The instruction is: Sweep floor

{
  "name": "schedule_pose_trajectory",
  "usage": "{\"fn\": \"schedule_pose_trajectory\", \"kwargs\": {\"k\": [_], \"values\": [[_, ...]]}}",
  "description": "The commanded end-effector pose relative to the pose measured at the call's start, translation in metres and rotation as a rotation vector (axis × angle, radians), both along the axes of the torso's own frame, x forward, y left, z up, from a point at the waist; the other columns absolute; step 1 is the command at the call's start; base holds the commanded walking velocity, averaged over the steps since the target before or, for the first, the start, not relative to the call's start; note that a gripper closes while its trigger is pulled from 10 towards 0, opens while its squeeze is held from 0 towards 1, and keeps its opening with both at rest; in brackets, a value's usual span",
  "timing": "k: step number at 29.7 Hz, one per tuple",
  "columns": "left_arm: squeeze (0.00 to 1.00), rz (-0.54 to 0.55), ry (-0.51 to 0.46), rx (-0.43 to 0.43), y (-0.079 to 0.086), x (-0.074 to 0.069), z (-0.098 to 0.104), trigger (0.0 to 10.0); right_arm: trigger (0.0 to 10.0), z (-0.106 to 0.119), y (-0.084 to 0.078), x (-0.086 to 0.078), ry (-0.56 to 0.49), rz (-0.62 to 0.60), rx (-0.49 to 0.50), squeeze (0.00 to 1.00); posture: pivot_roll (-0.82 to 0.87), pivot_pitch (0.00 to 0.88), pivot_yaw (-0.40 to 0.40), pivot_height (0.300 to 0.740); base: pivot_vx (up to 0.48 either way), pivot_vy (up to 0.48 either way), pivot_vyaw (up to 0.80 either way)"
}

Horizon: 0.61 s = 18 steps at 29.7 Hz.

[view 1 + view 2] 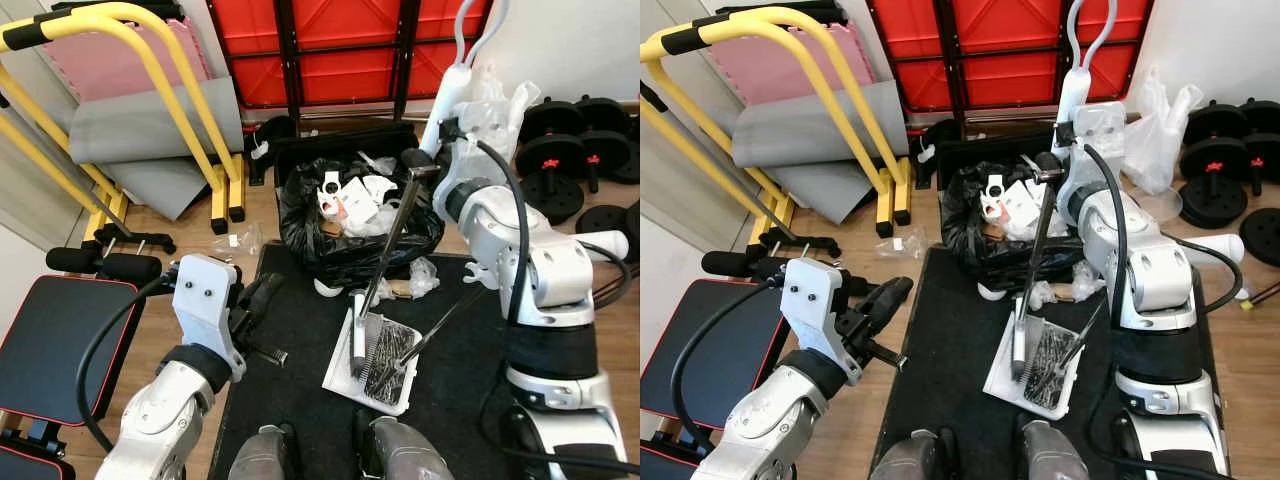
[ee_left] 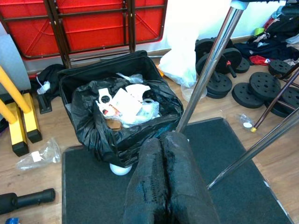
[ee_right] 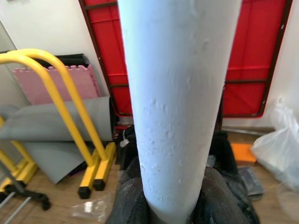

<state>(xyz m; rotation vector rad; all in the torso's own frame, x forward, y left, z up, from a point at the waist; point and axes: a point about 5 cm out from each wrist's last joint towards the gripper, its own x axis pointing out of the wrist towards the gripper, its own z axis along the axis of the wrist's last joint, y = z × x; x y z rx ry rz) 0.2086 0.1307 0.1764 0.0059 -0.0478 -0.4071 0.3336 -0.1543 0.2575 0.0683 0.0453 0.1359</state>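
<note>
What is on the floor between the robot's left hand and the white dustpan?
Only bare black mat lies between the left hand and the white dustpan, as the left eye view shows.

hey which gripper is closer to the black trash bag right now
The right. The right gripper is raised at the trash bag's far right edge, gripping a white handle. The left gripper hangs shut over the black mat, short of the bag.

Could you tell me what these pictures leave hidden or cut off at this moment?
- Dustpan: debris hides its inside, eye views.
- White handle: ends cut off by the right wrist view's edges; the right gripper clamps it.
- Bin bag: base hidden behind the shut left gripper, left wrist view.
</note>
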Motion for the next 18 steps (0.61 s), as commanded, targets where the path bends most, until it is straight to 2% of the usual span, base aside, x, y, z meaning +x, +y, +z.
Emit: {"fn": "schedule_pose_trajectory", "kwargs": {"k": [1,5,7,8,9,10,12,14,15,16,18], "values": [[0.00,0.011,0.033,-0.002,0.002,-0.002,-0.005,10.0,10.0,0.012,0.008,-0.003,-0.040,0.070,0.046,0.00,-0.06,0.254,0.023,0.740,0.000,0.000,0.00],[0.00,0.009,0.033,-0.004,0.002,-0.001,-0.005,10.0,10.0,0.017,0.014,-0.005,-0.048,0.141,0.086,0.00,-0.06,0.253,0.023,0.740,0.000,0.000,0.00],[0.00,0.008,0.033,-0.004,0.002,-0.001,-0.005,10.0,10.0,0.020,0.026,-0.010,-0.051,0.241,0.124,0.00,-0.07,0.252,0.022,0.740,0.000,0.000,0.00],[0.00,0.007,0.033,-0.004,0.002,0.000,-0.005,10.0,10.0,0.021,0.034,-0.015,-0.062,0.326,0.113,0.00,-0.07,0.249,0.022,0.740,0.000,0.000,0.00],[0.00,0.007,0.033,-0.004,0.002,0.000,-0.005,10.0,10.0,0.021,0.034,-0.015,-0.062,0.326,0.113,0.00,-0.07,0.249,0.022,0.740,0.000,0.000,0.00],[0.00,0.007,0.033,-0.004,0.002,0.000,-0.006,10.0,10.0,0.021,0.041,-0.020,-0.074,0.397,0.108,0.00,-0.07,0.249,0.022,0.740,0.000,0.000,0.00],[0.00,0.007,0.033,-0.004,0.002,0.000,-0.006,10.0,10.0,0.021,0.041,-0.020,-0.074,0.397,0.108,0.00,-0.07,0.249,0.022,0.740,0.000,0.000,0.00],[0.00,0.006,0.034,-0.006,0.002,0.001,-0.006,10.0,10.0,0.025,0.056,-0.035,-0.139,0.576,0.049,0.00,-0.07,0.238,0.018,0.740,0.000,0.000,0.79],[0.00,0.006,0.034,-0.006,0.002,0.001,-0.006,10.0,10.0,0.025,0.056,-0.035,-0.139,0.576,0.049,0.00,-0.07,0.238,0.018,0.740,0.000,0.000,0.79],[0.00,0.006,0.034,-0.007,0.002,0.001,-0.006,10.0,10.0,0.026,0.060,-0.040,-0.164,0.628,0.030,0.00,-0.07,0.238,0.018,0.740,0.000,0.000,0.79],[0.00,0.006,0.034,-0.007,0.002,0.001,-0.006,10.0,10.0,0.026,0.060,-0.040,-0.164,0.628,0.030,0.00,-0.07,0.238,0.018,0.740,0.000,0.000,0.79]]}}
